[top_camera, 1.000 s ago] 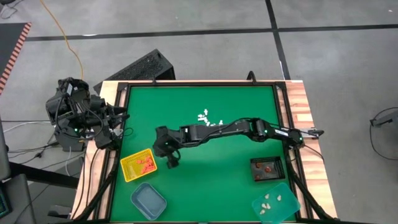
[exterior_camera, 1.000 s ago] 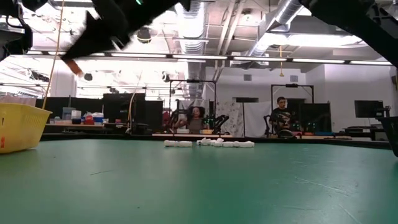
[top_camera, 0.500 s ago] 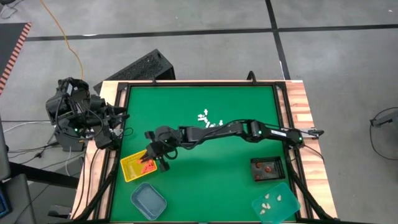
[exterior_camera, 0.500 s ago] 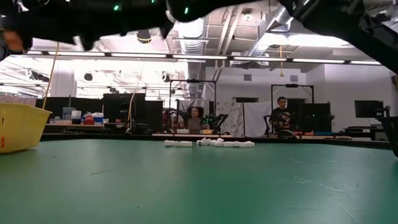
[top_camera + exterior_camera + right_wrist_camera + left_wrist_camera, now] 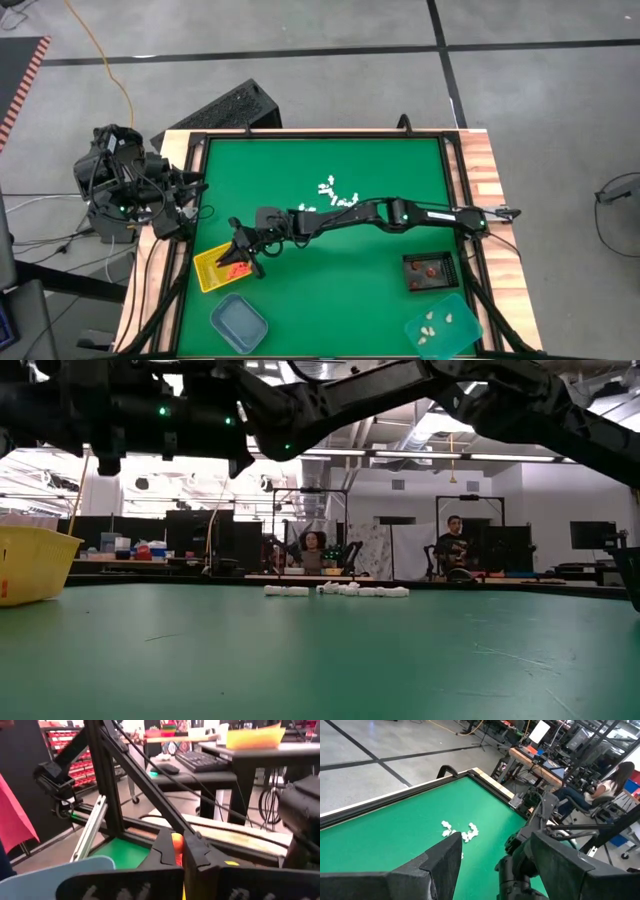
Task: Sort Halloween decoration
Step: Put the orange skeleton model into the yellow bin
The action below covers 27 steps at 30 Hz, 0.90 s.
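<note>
The right claw (image 5: 240,262) hangs over the yellow tray (image 5: 213,270), pinching a small orange trinket (image 5: 176,845) between its tips, with more orange pieces (image 5: 238,268) lying in the tray just beneath it. The white trinkets (image 5: 335,194) lie in a cluster on the green surface (image 5: 330,290) well behind the claw. The left claw (image 5: 490,865) waits off the surface's left edge, fingers spread.

In the high view the small white trinkets (image 5: 335,192) at the middle of the green felt table (image 5: 380,165) are showing only as specks, their shapes too small to tell. The outstretched dark right arm (image 5: 400,213) is partly covering that cluster. At the lower left, the square yellow plastic tray (image 5: 212,267) is partly hidden under the right gripper (image 5: 240,262), and in the low view it is being cut off by the left edge.
</note>
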Tool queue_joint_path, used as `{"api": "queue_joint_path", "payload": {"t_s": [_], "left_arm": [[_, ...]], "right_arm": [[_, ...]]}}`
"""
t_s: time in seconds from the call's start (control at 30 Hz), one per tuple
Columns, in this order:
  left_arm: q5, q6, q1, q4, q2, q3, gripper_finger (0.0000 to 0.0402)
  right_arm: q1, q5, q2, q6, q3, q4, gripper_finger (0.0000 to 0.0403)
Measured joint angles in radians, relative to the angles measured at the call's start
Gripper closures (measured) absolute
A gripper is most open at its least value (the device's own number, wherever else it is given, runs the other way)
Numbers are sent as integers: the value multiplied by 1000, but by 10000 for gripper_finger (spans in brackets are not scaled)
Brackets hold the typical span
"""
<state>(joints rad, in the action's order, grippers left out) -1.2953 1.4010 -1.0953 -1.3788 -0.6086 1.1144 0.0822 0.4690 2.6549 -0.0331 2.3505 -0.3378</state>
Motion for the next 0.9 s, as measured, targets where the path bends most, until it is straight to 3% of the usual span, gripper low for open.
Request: {"api": "queue_joint_path", "payload": {"t_s": [0.9], "left_arm": [[-17, -10, 0, -1, 0, 0, 176]], "right_arm": [[-27, 3, 18, -35, 1, 45, 402]]}}
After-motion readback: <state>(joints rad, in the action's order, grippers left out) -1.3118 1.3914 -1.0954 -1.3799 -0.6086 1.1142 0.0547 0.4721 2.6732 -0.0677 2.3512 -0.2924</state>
